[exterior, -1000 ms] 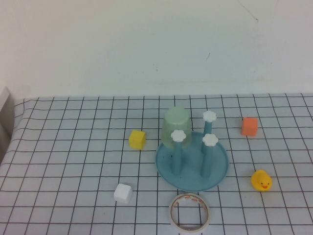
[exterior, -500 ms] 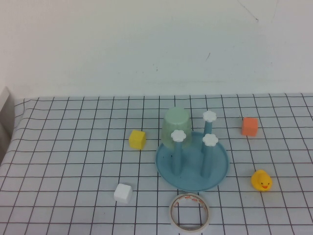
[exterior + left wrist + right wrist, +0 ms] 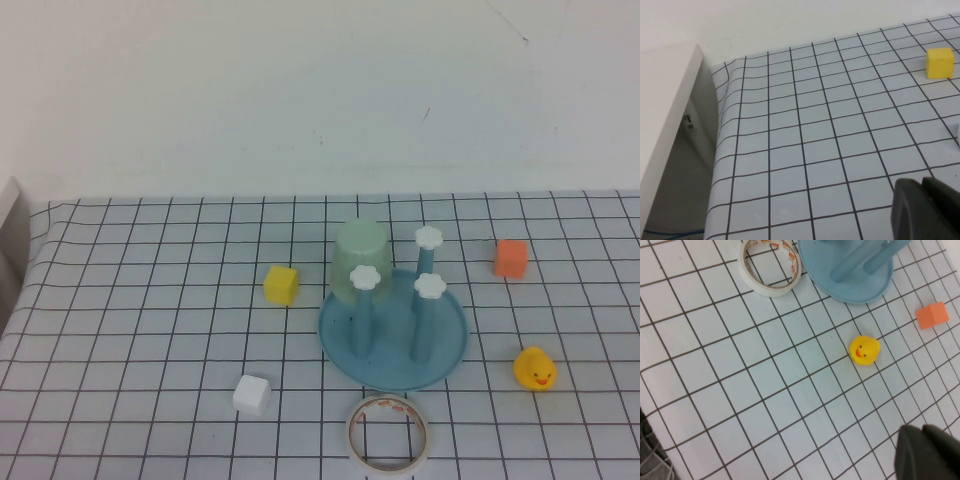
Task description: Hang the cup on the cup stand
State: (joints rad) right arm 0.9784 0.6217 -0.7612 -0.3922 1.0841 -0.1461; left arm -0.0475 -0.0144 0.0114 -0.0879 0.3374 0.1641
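The worktop (image 3: 120,330) is covered by a pale cloth ruled with a black grid, and a plain white wall rises behind it; near the middle stands the cup stand (image 3: 393,340), a round blue dish with upright blue pegs capped by white flower shapes; the cup (image 3: 358,258), pale mint green, sits upside down over the far-left peg of that stand, its rim down by the dish; just in front of the stand lies a white tape ring (image 3: 389,432) with orange-red print on its inner face, too small to read; to the right of the stand and nearer the robot sits a yellow rubber duck (image 3: 535,369); farther back on the right is an orange block (image 3: 510,258); left of the stand is a yellow block (image 3: 281,284), and nearer the robot a white cube (image 3: 252,394); the left end effector (image 3: 925,210) hangs closed over bare grid cloth near the worktop's left edge, holding nothing; the right end effector (image 3: 925,452) hangs closed above the cloth on the duck's side, also holding nothing.
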